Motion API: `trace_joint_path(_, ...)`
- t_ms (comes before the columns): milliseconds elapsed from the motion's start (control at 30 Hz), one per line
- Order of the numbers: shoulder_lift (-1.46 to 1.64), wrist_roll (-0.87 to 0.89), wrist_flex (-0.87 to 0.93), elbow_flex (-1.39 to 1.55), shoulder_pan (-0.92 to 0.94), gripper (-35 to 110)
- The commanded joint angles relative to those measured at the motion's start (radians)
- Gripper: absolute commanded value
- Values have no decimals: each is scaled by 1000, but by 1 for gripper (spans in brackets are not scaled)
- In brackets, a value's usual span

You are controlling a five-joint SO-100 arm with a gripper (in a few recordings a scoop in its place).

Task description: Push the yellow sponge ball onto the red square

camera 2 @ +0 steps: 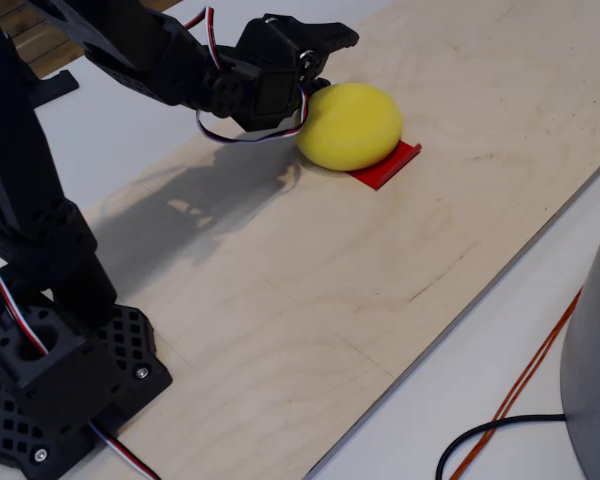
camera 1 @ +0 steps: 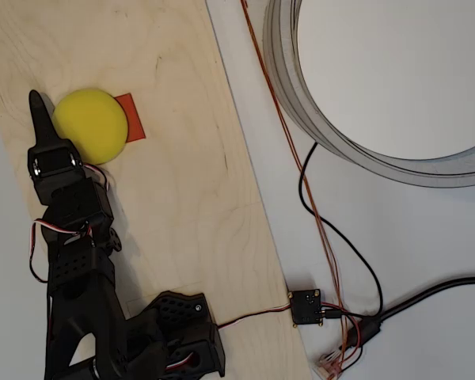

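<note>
The yellow sponge ball point(camera 1: 89, 125) point(camera 2: 350, 125) rests on the plywood board and covers the left part of the red square point(camera 1: 134, 115) point(camera 2: 388, 166). The square's right side sticks out from under the ball. My black gripper point(camera 1: 38, 107) point(camera 2: 332, 45) lies against the ball's left side in the overhead view. Its jaws are part open with nothing between them, and the tip points toward the board's far edge. In the fixed view the gripper is behind and left of the ball, touching it.
The plywood board point(camera 1: 182, 198) point(camera 2: 310, 290) ends close to the ball's left in the overhead view. A large grey ring point(camera 1: 356, 142) stands on the white table at the right. Black and orange cables point(camera 1: 332, 237) run to a small board point(camera 1: 305, 305).
</note>
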Motion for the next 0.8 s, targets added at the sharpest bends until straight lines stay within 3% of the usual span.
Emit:
trace_joint_path(0, 25, -5, -32, 8, 46, 23)
trace_joint_path(767, -17, -55, -137, 35, 92, 23)
